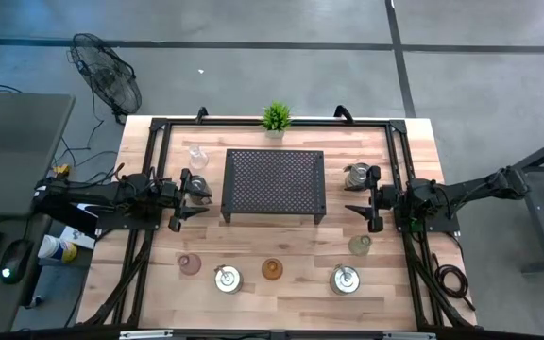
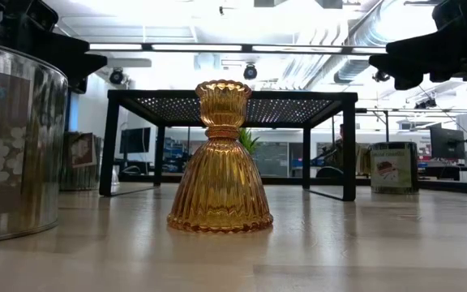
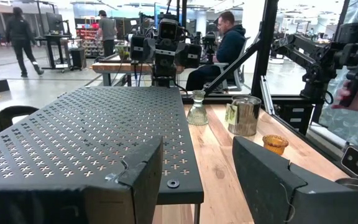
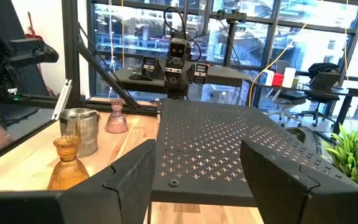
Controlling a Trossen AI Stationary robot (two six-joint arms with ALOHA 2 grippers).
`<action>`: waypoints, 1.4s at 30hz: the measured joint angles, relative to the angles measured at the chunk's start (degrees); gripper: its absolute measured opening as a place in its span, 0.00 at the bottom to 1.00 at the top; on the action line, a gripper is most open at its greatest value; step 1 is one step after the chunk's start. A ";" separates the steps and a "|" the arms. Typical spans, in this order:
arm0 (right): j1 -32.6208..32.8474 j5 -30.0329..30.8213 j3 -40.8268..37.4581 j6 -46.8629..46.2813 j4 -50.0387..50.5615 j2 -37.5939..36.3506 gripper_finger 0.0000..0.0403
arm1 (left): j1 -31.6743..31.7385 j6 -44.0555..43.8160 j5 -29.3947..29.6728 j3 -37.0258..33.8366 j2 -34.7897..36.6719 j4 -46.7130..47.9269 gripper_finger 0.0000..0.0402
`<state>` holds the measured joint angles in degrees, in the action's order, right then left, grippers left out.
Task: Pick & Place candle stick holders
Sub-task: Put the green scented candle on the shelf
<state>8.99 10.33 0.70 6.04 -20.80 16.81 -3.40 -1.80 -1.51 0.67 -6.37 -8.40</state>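
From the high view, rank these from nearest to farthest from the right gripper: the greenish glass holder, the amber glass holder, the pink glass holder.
1. Greenish glass holder, just in front of the right gripper.
2. Amber glass holder, front centre.
3. Pink glass holder, front left.

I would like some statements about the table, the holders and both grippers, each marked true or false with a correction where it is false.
1. The black perforated rack stands between the two grippers. True.
2. An amber holder stands on top of the rack. False: it stands on the wooden table, in the front row, and the rack top carries nothing.
3. The left gripper holds a holder. False: its fingers are open and hold nothing.
4. The right gripper is open beside the rack. True.
5. The small green plant stands at the table's far edge, behind the rack. True.
6. The pink holder lies on its side. False: it stands upright.
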 joint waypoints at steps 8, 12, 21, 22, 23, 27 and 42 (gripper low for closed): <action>0.01 3.46 0.00 -5.96 -0.44 -0.01 0.56 | 0.00 0.00 -0.01 0.00 0.02 0.02 0.47; -0.01 14.14 0.01 -9.04 -0.50 -0.01 0.56 | 0.00 0.00 -0.01 0.00 0.00 0.01 0.47; 0.01 24.33 0.01 -10.06 -7.89 -0.01 0.56 | 0.00 0.01 0.00 0.00 0.02 0.01 0.47; 0.01 25.53 0.02 -9.61 -9.02 0.01 0.56 | 0.00 0.00 0.00 0.00 0.01 0.01 0.47; -0.01 26.88 0.04 -8.88 -9.94 -0.01 0.56 | 0.00 0.01 0.00 0.00 0.01 0.01 0.47; -0.01 32.13 1.09 -7.26 -10.10 0.04 0.56 | 0.00 0.01 -0.01 0.00 0.02 0.00 0.47; -0.01 41.20 21.30 -9.57 17.40 4.79 0.56 | 0.00 0.01 -0.01 0.00 0.00 0.00 0.47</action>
<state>8.97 51.53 22.00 -3.53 -3.40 21.61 -3.40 -1.79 -1.52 0.67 -6.37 -8.40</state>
